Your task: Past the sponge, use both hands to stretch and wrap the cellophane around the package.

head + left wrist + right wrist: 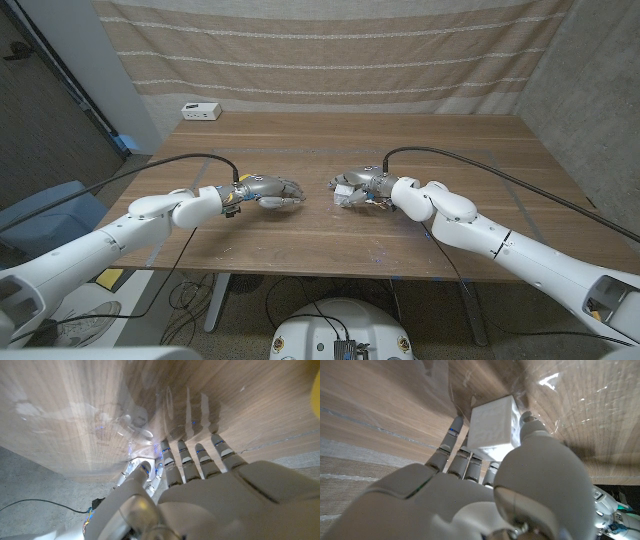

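A striped beige curtain (330,50) hangs behind a wooden table (330,225) that takes up the middle of the head view, with a small white box (201,111) on the table's far edge, toward the upper left of the frame.

Both arms come in from the bottom corners and meet near the centre of the table. The right hand (358,189), just right of centre, grasps the package (343,190), a small white block. In the right wrist view the package (492,427) sits between the thumb on one side and the fingers (451,435) on the other, pressed in on both faces. A sheet of clear cellophane (555,405) lies crinkled and shiny over the wood around the block; whether it already covers the block itself I cannot tell.

The left hand (268,190), just left of centre, reaches toward the right hand with a small gap between them. In the left wrist view its fingers (200,457) are stretched out straight and slightly apart, holding nothing, above glinting cellophane (132,427) on the tabletop. A yellow object (315,395) shows at that frame's right edge, too cropped to identify.
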Robot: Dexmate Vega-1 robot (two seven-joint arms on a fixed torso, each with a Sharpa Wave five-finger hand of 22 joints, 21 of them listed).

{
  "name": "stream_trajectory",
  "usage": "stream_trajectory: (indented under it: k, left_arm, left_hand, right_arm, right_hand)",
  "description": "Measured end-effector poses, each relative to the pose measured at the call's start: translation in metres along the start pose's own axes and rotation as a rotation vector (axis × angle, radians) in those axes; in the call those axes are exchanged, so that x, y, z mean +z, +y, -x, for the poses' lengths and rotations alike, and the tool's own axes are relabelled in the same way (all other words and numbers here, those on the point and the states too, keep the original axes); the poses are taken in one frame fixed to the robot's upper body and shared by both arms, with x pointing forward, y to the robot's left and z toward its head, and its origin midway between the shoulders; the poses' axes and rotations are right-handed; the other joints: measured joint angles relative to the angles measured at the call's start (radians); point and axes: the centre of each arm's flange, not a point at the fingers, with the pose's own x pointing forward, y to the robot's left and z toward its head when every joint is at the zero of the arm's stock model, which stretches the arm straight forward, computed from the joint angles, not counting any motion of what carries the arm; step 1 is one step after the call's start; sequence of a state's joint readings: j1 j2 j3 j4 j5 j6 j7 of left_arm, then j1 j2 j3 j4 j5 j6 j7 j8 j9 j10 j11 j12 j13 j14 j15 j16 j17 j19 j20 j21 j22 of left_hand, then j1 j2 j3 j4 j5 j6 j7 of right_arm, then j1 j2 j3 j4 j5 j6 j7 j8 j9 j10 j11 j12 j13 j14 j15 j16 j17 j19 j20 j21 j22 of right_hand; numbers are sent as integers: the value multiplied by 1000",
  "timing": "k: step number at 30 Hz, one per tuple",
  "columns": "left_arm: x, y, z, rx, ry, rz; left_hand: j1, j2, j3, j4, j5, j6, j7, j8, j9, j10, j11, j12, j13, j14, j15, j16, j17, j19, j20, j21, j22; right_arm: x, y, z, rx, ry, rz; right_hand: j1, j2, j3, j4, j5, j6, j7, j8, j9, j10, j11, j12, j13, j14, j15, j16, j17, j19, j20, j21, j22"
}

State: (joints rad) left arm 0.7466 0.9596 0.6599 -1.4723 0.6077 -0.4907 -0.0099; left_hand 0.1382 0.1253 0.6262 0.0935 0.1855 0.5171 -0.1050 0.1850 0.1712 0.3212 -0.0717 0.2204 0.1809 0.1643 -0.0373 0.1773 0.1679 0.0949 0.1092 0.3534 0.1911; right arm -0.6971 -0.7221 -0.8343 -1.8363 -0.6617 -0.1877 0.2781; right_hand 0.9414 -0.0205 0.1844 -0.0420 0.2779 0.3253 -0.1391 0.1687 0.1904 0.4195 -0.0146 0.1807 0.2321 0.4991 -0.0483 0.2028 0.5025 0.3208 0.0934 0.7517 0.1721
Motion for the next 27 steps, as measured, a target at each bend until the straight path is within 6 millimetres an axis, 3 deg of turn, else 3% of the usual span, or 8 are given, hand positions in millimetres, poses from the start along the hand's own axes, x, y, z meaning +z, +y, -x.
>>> stream_trajectory:
  k: [6, 11, 13, 17, 22, 24, 27]
  left_arm:
    - [0, 0, -1, -1, -2, -1]
    - [-1, 0, -2, -3, -3, -2]
    - [-1, -1, -2, -4, -4, -3]
    - [-1, -2, -3, -6, -4, -4]
    - [0, -2, -2, -4, -3, -5]
    - [0, -2, -2, -5, -2, -6]
    - [0, -3, -2, -5, -2, -6]
  left_hand:
    - [0, 0, 0, 0, 0, 0, 0, -4, 0, 0, 0, 0, 0, 0, 0, 0, 0, 0, 0, 0, 0]
    - [-4, -4, 0, 0, 7, 0, 0, -5, -1, 0, 0, 0, 0, 0, 0, 0, 0, 0, 0, 0, 0]
    - [-4, -4, 3, 3, 7, -4, -4, -5, -2, 0, 0, 0, 0, 0, 0, 0, 0, 0, 0, -2, 0]
    - [-4, -4, 4, 4, 7, -5, -5, -5, -2, 0, 0, -7, 0, 0, 0, 0, 0, 0, 0, -6, 0]
    - [-4, -4, 4, 4, 7, -13, -2, -8, -2, 0, 0, -8, 0, 0, 0, 0, 0, 0, 0, -6, 0]
    - [-4, -4, 6, 6, 7, -13, -2, -9, -2, 0, 0, -8, 0, 0, 0, 0, 0, 0, 0, -6, 0]
    - [-4, -4, 8, 8, 7, -14, -4, -12, -1, 0, 0, -8, 0, 0, 0, 0, 0, 1, 1, -6, 0]
  right_arm:
    - [0, -7, 3, 4, 8, -5]
    - [-4, -15, 7, 0, 22, -43]
    - [-6, -17, 8, -3, 26, -67]
    - [-10, -22, 13, -20, 34, -124]
    - [-16, -27, 19, -63, 43, -206]
    - [-18, -28, 21, -92, 53, -237]
    - [-22, -31, 26, -145, 85, -267]
  right_hand:
    - [-73, -27, -50, 25, 15, -82, 14, 0, 0, -79, 5, 0, 0, -60, 3, 0, -4, -33, 7, -29, 3]
    - [-164, -41, -102, 66, 22, -130, 30, 9, 0, -138, 24, 0, 0, -124, 5, 0, -9, -64, 28, -62, 3]
    - [-208, -29, -121, 89, 30, -138, 39, 13, 0, -150, 36, 2, 0, -138, 6, 0, -11, -79, 32, -76, 3]
    - [-275, 1, -137, 129, 30, -132, 53, 24, 3, -154, 40, 11, 0, -158, 14, 0, -11, -101, 49, -95, 3]
    - [-344, 42, -150, 170, 30, -93, 61, 35, 3, -144, 60, 23, -1, -166, 20, 10, -16, -117, 49, -113, 3]
    - [-344, 76, -141, 174, 35, -75, 66, 39, 2, -130, 54, 27, -4, -160, 14, 16, -20, -107, 39, -113, 3]
    - [-318, 105, -123, 157, 37, -62, 71, 39, 0, -121, 50, 27, -5, -156, 10, 16, -29, -99, 31, -121, 3]
